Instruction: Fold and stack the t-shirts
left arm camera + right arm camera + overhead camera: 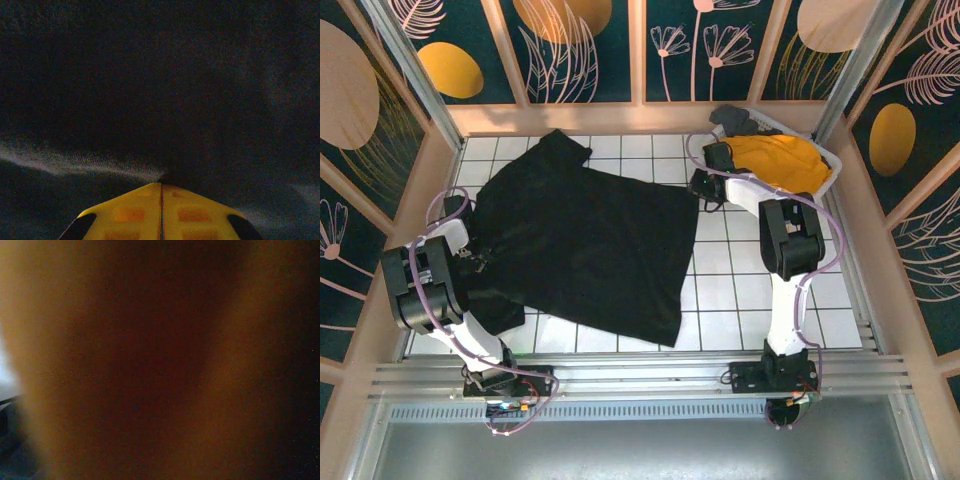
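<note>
Now the left gripper [161, 186] is pinched closed on the black shirt [590, 240], which spreads ahead of it; the right gripper [718, 158] is against the yellow shirt [780, 160], jaws unreadable. Probably the folding step: next, make sure the right gripper is closed

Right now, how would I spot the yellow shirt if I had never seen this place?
Look to the far right corner of the white tiled table, where a white basket sits. The mustard-yellow t-shirt lies crumpled in it beside a dark grey cloth. It is the only bright yellow garment; the black t-shirt lies spread on the tiles.
</note>
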`<state>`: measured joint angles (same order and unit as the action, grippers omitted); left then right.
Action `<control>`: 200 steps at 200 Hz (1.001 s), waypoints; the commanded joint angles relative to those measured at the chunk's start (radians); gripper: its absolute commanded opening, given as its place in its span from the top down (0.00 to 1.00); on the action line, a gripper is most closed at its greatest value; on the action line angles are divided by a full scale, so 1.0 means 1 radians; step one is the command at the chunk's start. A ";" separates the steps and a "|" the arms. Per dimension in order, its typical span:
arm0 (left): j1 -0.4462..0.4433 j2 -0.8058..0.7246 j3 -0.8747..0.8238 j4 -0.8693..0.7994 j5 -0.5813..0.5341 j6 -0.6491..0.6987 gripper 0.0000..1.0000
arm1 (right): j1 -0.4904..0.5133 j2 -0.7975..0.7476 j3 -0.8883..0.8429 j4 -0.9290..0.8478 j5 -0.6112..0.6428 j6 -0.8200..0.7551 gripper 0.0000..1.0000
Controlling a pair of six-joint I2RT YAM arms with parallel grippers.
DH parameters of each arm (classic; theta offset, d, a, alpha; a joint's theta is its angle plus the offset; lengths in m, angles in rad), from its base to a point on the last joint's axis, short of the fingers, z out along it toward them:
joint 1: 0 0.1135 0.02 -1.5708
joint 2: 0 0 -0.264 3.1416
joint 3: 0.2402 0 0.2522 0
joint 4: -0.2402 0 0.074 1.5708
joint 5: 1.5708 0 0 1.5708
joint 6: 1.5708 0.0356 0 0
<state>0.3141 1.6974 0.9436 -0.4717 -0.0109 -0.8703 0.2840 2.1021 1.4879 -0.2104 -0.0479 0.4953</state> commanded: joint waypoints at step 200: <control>-0.007 -0.070 0.023 0.003 0.120 0.026 0.85 | -0.095 0.036 0.279 -0.142 0.143 -0.126 0.73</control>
<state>0.3122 1.6485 0.9447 -0.4644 0.0868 -0.8646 0.1814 2.1761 1.7393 -0.3183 0.1047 0.4011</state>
